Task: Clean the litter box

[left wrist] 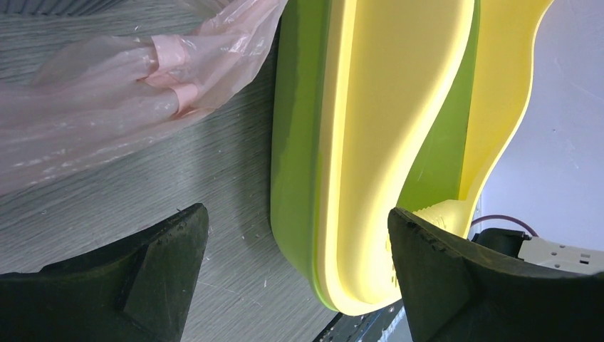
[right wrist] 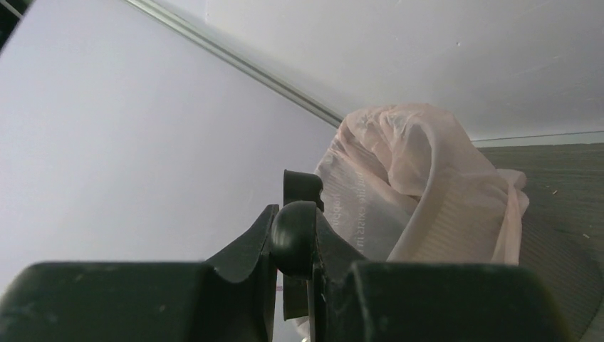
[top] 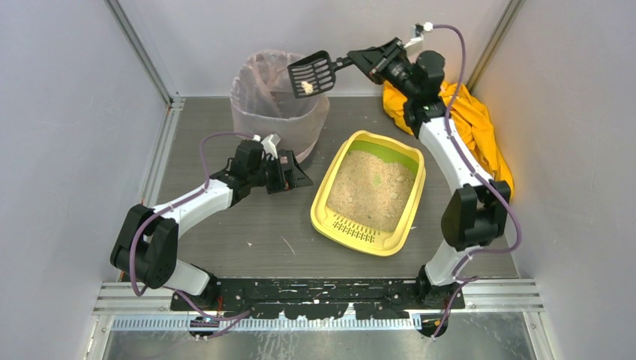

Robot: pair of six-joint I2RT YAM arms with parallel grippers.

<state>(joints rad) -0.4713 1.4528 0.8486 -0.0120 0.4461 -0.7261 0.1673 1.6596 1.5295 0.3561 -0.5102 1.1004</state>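
Observation:
The yellow litter box [top: 324, 196] with a green inner rim and beige litter sits mid-table; its side wall shows in the left wrist view [left wrist: 370, 142]. My right gripper [top: 361, 61] is shut on the handle [right wrist: 293, 228] of a black slotted scoop [top: 311, 73], held raised over the rim of the bag-lined bin [top: 262, 109]. A pale clump [top: 307, 88] lies in the scoop. My left gripper [top: 300, 177] is open and empty, held above the table just left of the litter box, between it and the bin.
A crumpled yellow cloth [top: 480, 127] lies at the back right behind the right arm. The bin's pinkish bag also shows in the left wrist view [left wrist: 107, 107] and the right wrist view [right wrist: 413, 185]. White walls enclose the table on three sides.

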